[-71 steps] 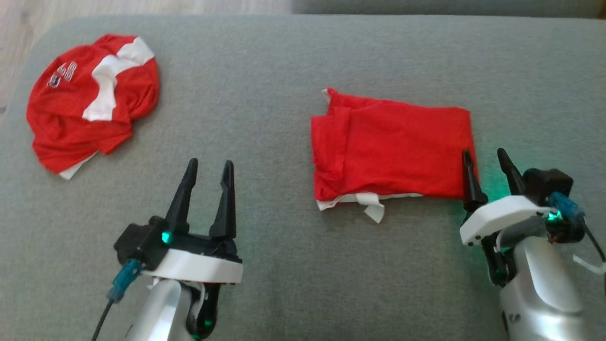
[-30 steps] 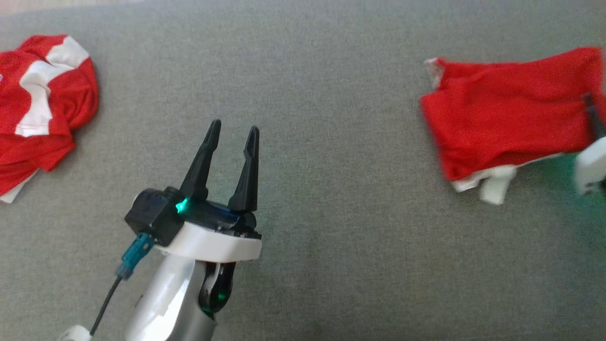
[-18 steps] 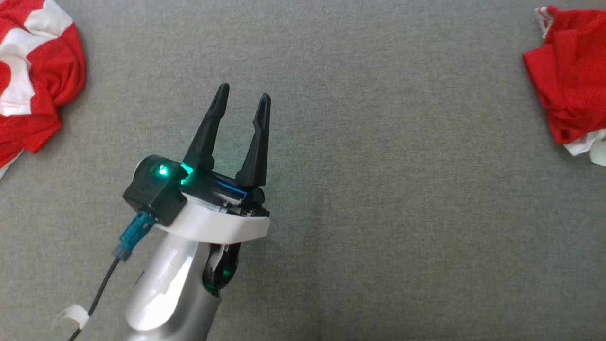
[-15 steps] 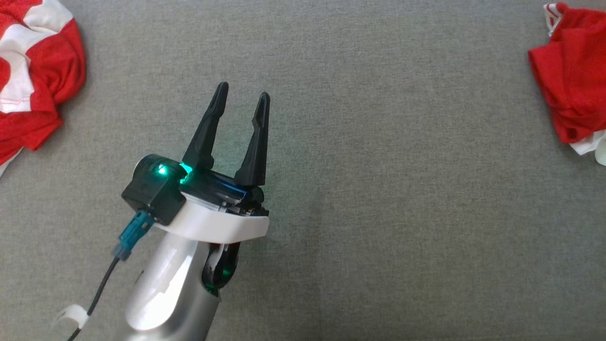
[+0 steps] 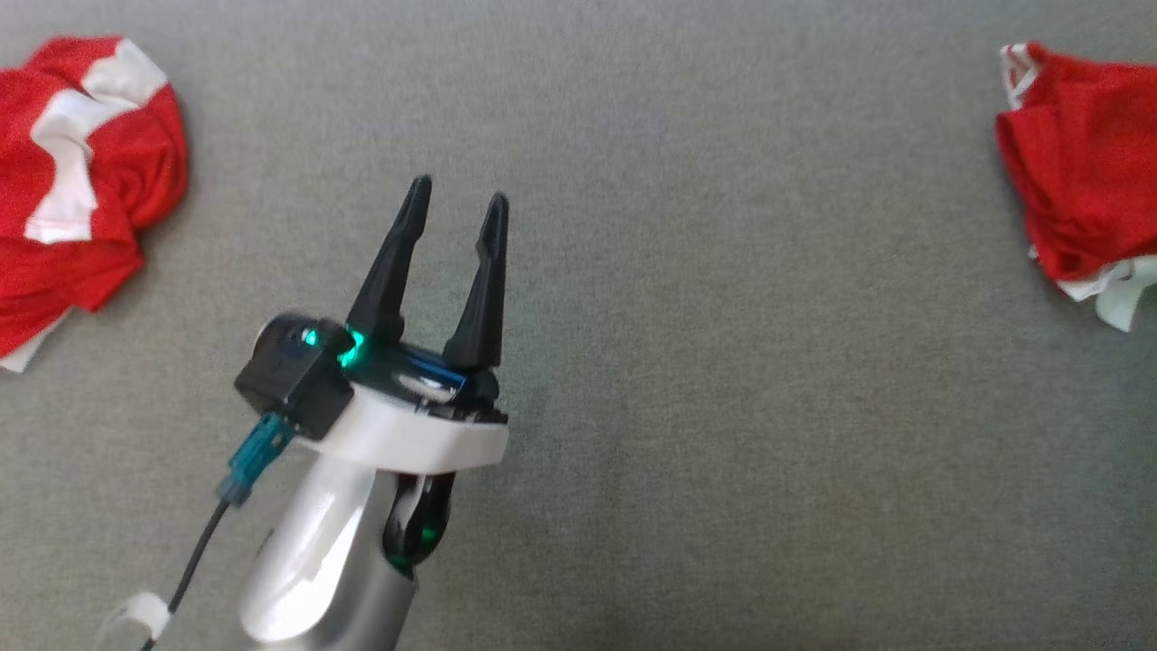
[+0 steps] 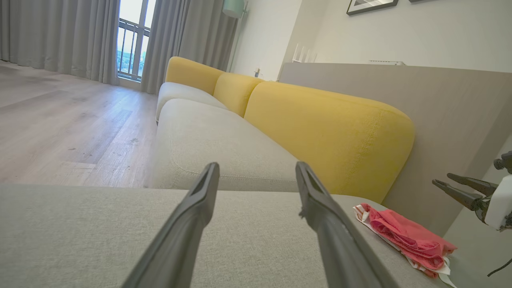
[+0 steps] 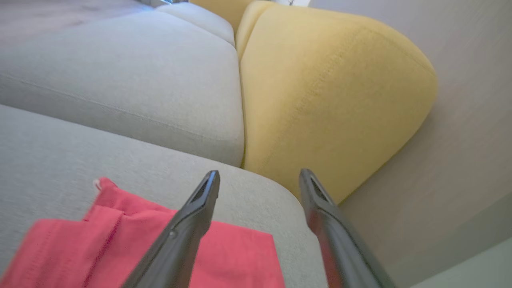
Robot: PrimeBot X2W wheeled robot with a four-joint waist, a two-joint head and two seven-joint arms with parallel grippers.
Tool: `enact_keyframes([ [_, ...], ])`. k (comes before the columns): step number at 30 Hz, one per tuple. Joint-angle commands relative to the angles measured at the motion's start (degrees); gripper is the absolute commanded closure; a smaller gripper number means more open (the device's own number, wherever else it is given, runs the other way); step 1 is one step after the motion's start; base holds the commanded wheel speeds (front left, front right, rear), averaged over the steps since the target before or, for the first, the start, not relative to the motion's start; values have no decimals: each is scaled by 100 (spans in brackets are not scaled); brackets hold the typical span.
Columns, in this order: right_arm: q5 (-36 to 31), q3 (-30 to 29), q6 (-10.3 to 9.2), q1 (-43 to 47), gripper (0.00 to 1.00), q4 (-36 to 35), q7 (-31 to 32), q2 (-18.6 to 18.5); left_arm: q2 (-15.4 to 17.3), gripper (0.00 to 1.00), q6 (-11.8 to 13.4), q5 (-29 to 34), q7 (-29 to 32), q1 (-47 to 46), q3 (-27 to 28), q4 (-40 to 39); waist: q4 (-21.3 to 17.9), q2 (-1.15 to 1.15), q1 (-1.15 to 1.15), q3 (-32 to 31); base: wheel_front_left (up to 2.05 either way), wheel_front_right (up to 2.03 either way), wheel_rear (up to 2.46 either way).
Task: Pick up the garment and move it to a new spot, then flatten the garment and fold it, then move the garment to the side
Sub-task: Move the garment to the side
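At the far left of the head view a crumpled red-and-white jersey (image 5: 81,181) is lying on the grey sofa seat (image 5: 723,407). Right of it, the left gripper (image 5: 458,192) is hanging over bare cushion with its two dark fingers standing apart and nothing between them, a green light glowing at its base. Well to the right, at the edge of that view, the folded red garment (image 5: 1076,181) is resting on the seat near its end, white trim peeking out under its near edge. In the right wrist view the right gripper (image 7: 259,173) is holding its fingers spread wide above the garment's corner, gripping nothing, with a yellow back cushion (image 7: 328,80) sitting beyond.
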Motion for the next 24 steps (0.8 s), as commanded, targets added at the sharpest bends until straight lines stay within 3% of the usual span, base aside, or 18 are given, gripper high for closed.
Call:
enact_keyframes([
  [1, -36, 37, -4, 169, 0, -301, -100, 128, 89, 0, 9, 4, -29, 115, 281, -141, -14, 0, 0, -315, 0, 0, 0],
  [9, 395, 98, -4, 640, 0, -1089, -197, 1090, 75, 0, 9, 53, -29, 529, 641, -57, 42, 0, 0, -923, 0, 0, 0],
  [18, 802, 136, -4, 2081, 0, -2316, -229, 2442, 20, 0, 9, 68, -29, 1255, 1038, 70, 134, 0, 0, -1518, 0, 0, 0],
  [24, 806, 217, -4, 3182, 0, -2872, -233, 2856, -14, 0, 9, 140, -29, 1637, 1161, 127, 147, 0, 0, -1764, 0, 0, 0],
])
